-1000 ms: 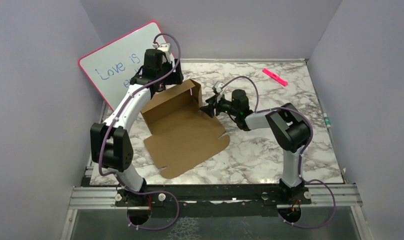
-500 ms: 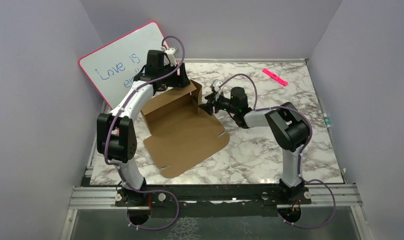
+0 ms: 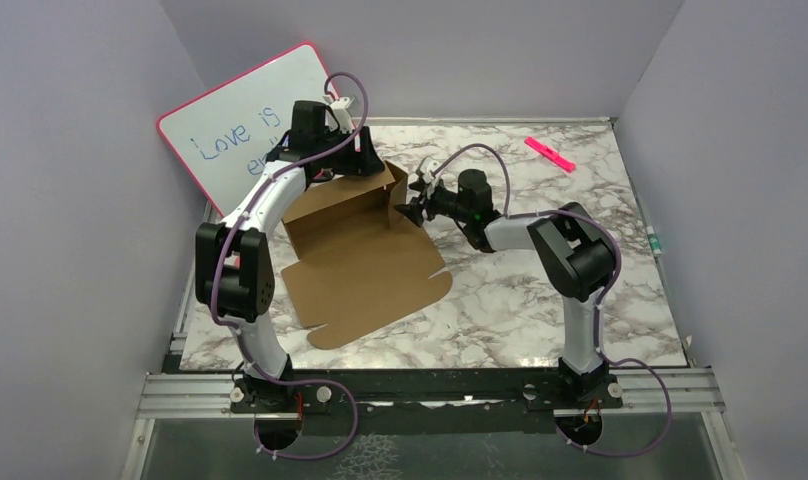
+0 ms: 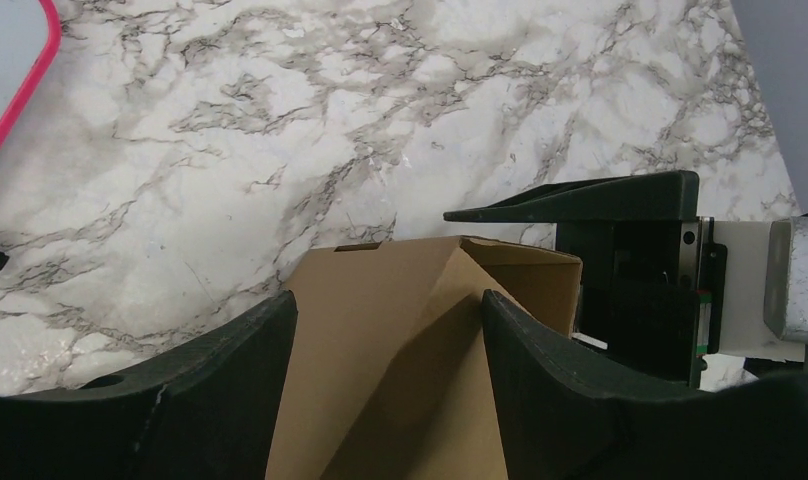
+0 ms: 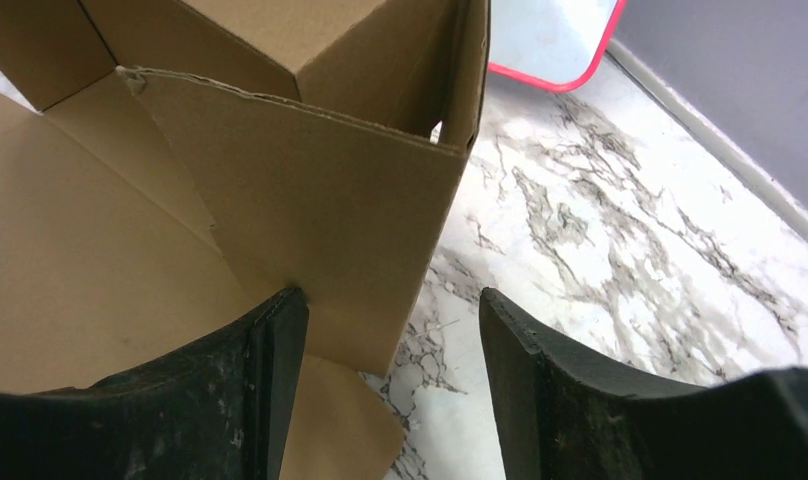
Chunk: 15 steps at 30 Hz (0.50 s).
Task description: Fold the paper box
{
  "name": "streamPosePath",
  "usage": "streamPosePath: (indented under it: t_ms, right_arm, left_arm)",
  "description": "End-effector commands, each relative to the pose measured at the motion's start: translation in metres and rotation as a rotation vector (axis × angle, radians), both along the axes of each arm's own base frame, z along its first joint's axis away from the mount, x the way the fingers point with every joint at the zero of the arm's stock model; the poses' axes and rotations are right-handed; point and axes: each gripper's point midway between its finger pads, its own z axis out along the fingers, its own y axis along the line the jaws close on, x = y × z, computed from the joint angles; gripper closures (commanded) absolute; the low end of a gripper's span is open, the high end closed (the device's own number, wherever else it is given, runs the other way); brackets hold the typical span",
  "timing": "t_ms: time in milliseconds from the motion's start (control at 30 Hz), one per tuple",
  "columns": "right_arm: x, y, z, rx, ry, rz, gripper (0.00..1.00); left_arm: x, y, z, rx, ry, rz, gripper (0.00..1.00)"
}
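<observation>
Marbled white tabletop [image 3: 540,300] carries the plain brown cardboard paper box [image 3: 365,265] left of centre, with its far wall and right side flap raised and its near panel flat. My left gripper [image 4: 385,300] straddles the far wall's corner; I cannot tell whether it pinches. My right gripper [image 5: 390,295] gapes, one finger against the flap. Unsupported, that flap could spring flat.

White marble-pattern table [image 3: 520,300]. Brown paper box [image 3: 365,265], part-folded, lies left of centre. Pink marker [image 3: 550,154] lies near the far right corner. Pink-framed whiteboard [image 3: 240,125] leans at the far left corner. Small unidentifiable item [image 3: 655,241] sits on the right edge.
</observation>
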Motion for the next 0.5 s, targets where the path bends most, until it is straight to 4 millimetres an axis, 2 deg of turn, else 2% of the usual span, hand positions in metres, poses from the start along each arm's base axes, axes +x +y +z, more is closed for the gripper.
streamPosePath:
  t_ms: [0, 167, 467]
  right_arm:
    - [0.017, 0.007, 0.011, -0.010, -0.076, -0.017, 0.30]
    - [0.020, 0.014, 0.012, -0.018, -0.091, 0.018, 0.27]
    - [0.015, 0.026, 0.011, -0.016, -0.081, 0.101, 0.28]
  left_arm:
    - [-0.009, -0.002, -0.015, -0.063, 0.099, -0.039, 0.31]
    - [-0.008, 0.000, -0.017, -0.105, 0.130, -0.038, 0.29]
    - [-0.004, 0.004, -0.019, -0.214, 0.209, -0.029, 0.28]
